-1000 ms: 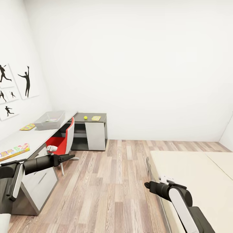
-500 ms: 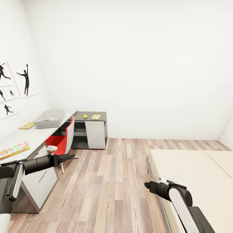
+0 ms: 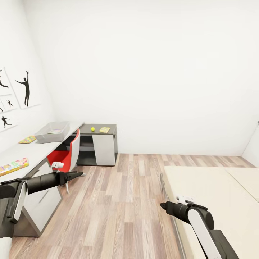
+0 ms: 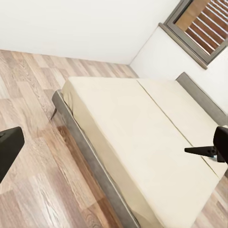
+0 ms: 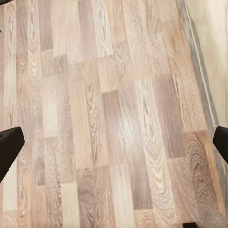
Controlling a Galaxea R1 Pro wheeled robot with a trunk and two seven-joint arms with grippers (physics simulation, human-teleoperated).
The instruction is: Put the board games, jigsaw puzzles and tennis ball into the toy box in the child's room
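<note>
Head view, change: the whole scene sits slightly further left than a second ago, so the camera has turned; the things on the table [image 3: 36,153] keep their places.
Head view, toys: toy box [image 3: 53,132] on the light top near the wall; one jigsaw puzzle [image 3: 27,139] just beside it, the other [image 3: 104,130] on the dark end section near the tennis ball [image 3: 92,129]; Skip-Bo board game [image 3: 13,166] at the near edge.
Head view, grippers: left gripper [image 3: 80,175] empty, fingers spread wide; right gripper [image 3: 163,206], cannot tell.
Left wrist view: bed [image 4: 142,137], bare cream cover; window [image 4: 202,26].
Right wrist view: wood-plank floor [image 5: 104,118]; both dark fingertips [image 5: 9,145] at opposite edges, spread wide, nothing between.
</note>
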